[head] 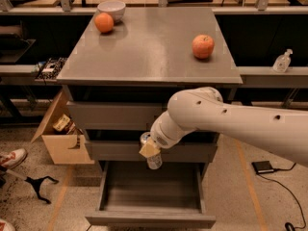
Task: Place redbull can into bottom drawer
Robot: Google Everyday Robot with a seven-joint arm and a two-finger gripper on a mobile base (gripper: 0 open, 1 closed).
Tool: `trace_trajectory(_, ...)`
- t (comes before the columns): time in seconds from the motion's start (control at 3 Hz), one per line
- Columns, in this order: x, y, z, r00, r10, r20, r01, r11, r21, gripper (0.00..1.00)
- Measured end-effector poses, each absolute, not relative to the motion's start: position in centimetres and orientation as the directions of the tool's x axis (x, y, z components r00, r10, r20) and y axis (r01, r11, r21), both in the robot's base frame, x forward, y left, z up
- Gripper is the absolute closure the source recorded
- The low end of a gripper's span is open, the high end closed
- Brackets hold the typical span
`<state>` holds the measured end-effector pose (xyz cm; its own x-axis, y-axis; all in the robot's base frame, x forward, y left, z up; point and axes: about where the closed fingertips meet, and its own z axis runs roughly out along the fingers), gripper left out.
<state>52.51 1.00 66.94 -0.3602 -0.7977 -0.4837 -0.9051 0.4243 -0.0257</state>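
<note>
The redbull can (pixel 153 159) hangs in front of the middle drawer front, held upright in my gripper (pixel 150 150), with its silver top showing at the gripper's left. The gripper is shut on the can at the end of the white arm (pixel 231 124), which reaches in from the right. The bottom drawer (pixel 150 219) is pulled open below, a wide shallow grey tray with nothing in it. The can is above the drawer's back part, still higher than its rim.
Two orange fruits (pixel 104 22) (pixel 203 46) and a white bowl (pixel 111 7) sit on the cabinet top (pixel 154 52). A cardboard box (pixel 62 138) stands on the floor at left, and a clear bottle (pixel 282 61) is on a shelf at right.
</note>
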Motion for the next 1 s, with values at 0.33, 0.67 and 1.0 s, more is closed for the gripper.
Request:
trace_trajectory(0.33,51.5,1.7,61.1,-0.406,-0.784,-0.470,-0.891,0.455,0.010,1.00)
trace_trajectory(0.67,50.0,2.4,52.8,-0.470,-0.759,-0.451,-0.864,0.499,0.061,1.00)
trace_trajectory(1.0,50.4,3.3,46.3,-0.521,-0.713,-0.468,-0.832,0.547,0.093,1.00)
